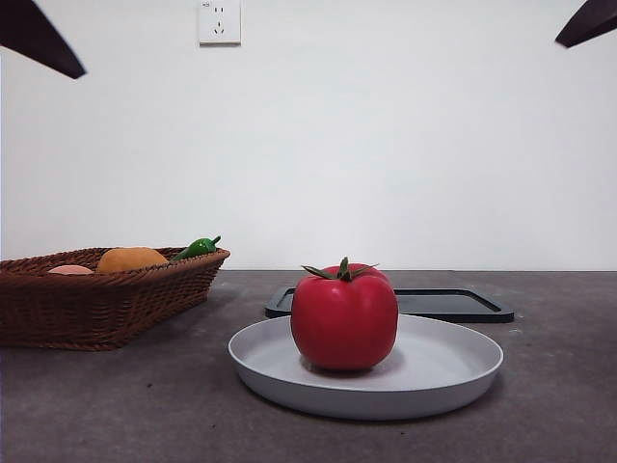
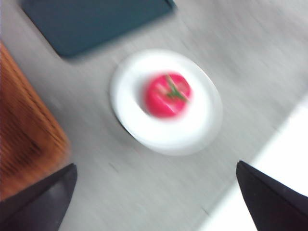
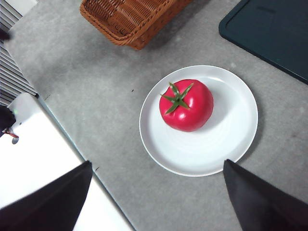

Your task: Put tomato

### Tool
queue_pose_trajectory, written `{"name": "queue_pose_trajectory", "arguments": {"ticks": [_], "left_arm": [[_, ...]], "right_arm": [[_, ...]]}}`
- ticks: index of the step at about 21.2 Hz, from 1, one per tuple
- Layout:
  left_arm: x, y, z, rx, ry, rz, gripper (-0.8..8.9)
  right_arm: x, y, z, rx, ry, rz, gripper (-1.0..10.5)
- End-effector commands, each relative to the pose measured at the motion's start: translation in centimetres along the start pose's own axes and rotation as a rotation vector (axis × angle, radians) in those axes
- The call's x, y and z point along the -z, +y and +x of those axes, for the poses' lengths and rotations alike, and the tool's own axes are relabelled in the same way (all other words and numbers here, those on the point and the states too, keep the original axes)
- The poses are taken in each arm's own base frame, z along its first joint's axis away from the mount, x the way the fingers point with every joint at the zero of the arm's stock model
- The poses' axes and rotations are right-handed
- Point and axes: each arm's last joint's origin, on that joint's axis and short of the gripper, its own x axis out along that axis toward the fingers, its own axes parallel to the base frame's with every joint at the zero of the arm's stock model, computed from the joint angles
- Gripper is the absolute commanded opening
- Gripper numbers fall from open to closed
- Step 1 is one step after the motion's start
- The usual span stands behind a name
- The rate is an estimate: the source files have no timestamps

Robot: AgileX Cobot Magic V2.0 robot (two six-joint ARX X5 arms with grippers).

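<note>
The red tomato (image 1: 344,318) with a green calyx sits upright on a white plate (image 1: 453,371) in the middle of the table. It shows in the left wrist view (image 2: 167,95), blurred, and in the right wrist view (image 3: 188,107). My left gripper (image 2: 156,202) is open and empty, high above the table on the near side of the plate. My right gripper (image 3: 156,197) is open and empty, also high above the plate (image 3: 226,144). In the front view both arms show only as black tips at the top corners.
A brown wicker basket (image 1: 106,299) stands at the left with an orange fruit (image 1: 131,258), a pale pink fruit (image 1: 70,270) and a green pepper (image 1: 198,248) in it. A dark flat tray (image 1: 453,304) lies behind the plate.
</note>
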Motion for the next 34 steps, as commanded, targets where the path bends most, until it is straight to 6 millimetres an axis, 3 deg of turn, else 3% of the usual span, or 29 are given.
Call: {"name": "queue_pose_trajectory", "arguments": {"ticks": [1, 10, 18, 27, 34], "left_arm": [[0.0, -0.7, -0.4, 0.104, 0.015, 0.008, 5.27], [0.3, -1.0, -0.7, 0.143, 0.022, 0.006, 5.27], [0.3, -1.0, -0.7, 0.143, 0.022, 0.006, 5.27], [0.3, -1.0, -0.7, 0.143, 0.022, 0.006, 5.27], [0.3, -1.0, -0.7, 0.143, 0.023, 0.006, 5.27]], "right_arm": [[-0.8, -0.2, 0.5, -0.007, -0.004, -0.012, 4.3], [-1.8, -0.5, 3.2, -0.046, 0.047, -0.03, 4.3], [-3.1, -0.3, 7.0, -0.027, 0.056, -0.104, 4.3], [-3.8, -0.8, 12.8, 0.015, 0.104, -0.15, 4.3], [-3.1, -1.7, 18.3, 0.095, 0.18, -0.168, 4.5]]}}
